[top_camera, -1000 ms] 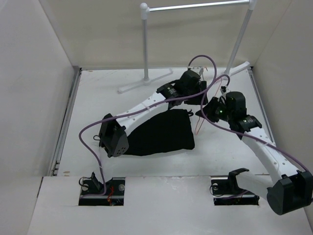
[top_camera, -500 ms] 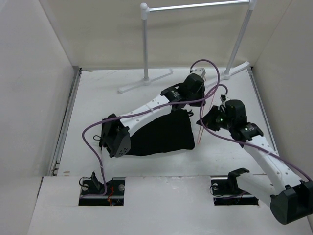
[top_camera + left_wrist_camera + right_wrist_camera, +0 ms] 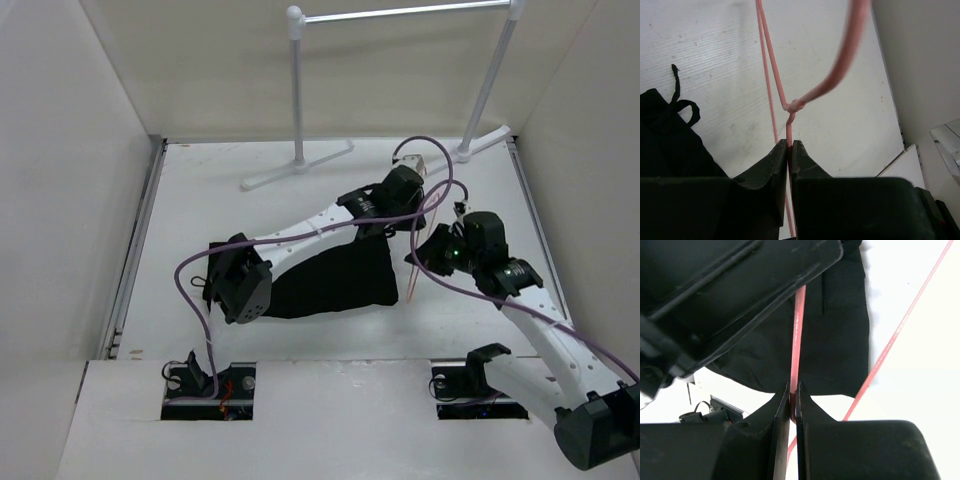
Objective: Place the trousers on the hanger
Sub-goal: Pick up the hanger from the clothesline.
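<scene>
**A:** ok so what's the left gripper [image 3: 790,144] actually got hold of?

**B:** the hanger [image 3: 795,105]. The jaws are pinched tight on the pink wire, with the twisted knot sitting just ahead of the tips.

**A:** and the hook?

**B:** it curves off ahead and to the right of the gripper, pretty blurry. Two thin strands of wire run almost straight ahead, leaning a bit left.

**A:** trousers anywhere?

**B:** yep, the trousers [image 3: 665,145] are off to the gripper's left, lying on the white table [image 3: 715,50]. A little cord loop pokes out toward the wire but stays clear of it.
</scene>
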`<state>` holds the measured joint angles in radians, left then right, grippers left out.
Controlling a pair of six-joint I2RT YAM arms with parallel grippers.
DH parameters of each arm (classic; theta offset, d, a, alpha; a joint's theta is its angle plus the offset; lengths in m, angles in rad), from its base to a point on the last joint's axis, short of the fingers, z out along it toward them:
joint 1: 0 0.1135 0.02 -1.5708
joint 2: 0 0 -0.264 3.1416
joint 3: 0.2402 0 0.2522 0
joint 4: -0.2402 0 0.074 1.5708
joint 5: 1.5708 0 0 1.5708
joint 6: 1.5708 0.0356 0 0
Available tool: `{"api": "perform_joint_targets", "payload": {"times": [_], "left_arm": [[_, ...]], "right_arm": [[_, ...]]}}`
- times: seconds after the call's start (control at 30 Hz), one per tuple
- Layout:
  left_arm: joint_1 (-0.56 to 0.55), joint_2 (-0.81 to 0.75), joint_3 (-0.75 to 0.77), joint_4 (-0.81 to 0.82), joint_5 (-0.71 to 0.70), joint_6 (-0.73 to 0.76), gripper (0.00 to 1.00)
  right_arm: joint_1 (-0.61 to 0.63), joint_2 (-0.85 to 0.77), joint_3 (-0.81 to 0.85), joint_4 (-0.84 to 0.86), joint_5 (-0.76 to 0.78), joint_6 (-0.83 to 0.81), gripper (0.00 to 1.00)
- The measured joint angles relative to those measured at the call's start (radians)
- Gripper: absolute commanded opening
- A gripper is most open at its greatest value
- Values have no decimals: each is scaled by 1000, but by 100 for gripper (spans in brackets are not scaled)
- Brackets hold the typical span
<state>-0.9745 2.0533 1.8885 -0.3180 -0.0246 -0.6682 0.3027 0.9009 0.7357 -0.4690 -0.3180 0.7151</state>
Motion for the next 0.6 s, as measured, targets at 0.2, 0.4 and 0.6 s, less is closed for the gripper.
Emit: {"api": "perform_joint_targets", "payload": {"times": [0.2, 0.4, 0.6], "left_arm": [[-5, -40, -190, 122, -51, -65, 0], [-6, -91, -397, 239, -101, -173, 0], [-13, -169, -547, 328, -156, -241, 0]], "right_arm": [[-14, -75, -18, -46, 3, 7, 50], [-76, -167, -43, -99, 4, -3, 24], [-127, -71, -66, -49, 9, 5, 12]]}}
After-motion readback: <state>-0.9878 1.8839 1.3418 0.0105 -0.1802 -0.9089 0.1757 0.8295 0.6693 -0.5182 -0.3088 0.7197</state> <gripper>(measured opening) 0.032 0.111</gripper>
